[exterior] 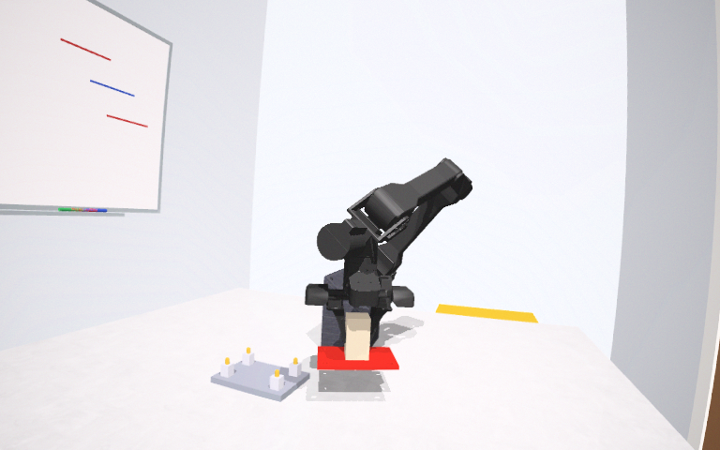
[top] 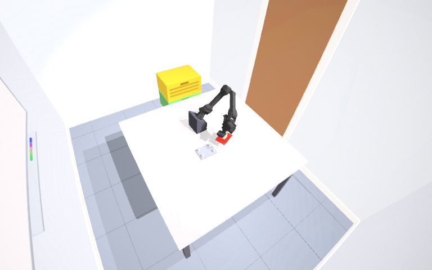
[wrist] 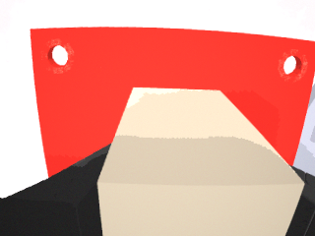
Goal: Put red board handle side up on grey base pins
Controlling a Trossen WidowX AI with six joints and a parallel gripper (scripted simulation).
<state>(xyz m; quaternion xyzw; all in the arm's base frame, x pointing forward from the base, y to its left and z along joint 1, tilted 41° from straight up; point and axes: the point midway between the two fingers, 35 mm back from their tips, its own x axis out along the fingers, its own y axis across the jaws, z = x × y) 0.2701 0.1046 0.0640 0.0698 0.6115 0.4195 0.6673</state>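
In the exterior view, nearest is the grey base (top: 205, 152) (exterior: 257, 378), resting on the worktop (top: 178, 190) (exterior: 132, 392) with its four posts upright, each topped by a gold pin. Just beside it, the red board (top: 220, 140) (exterior: 331, 358) (wrist: 162, 59) hangs above the worktop, its shadow beneath it; none of the pins is in its holes. The cream handle (top: 224, 135) (exterior: 357, 337) (wrist: 197, 162) stands up from the board, and the hand (top: 224, 134) (exterior: 358, 331) (wrist: 179, 152) is clamped on it from both sides. Behind rises the arm's dark mount (top: 197, 122) (exterior: 331, 328). Farther off, past the worktop's edge, a yellow drawer box (top: 178, 81) (exterior: 486, 312) sits on a green one (top: 163, 99); their contents are hidden. On the wall, a tray (top: 37, 190) (exterior: 116, 215) under the whiteboard (top: 12, 159) (exterior: 79, 132) holds coloured markers (top: 30, 148) (exterior: 82, 210).
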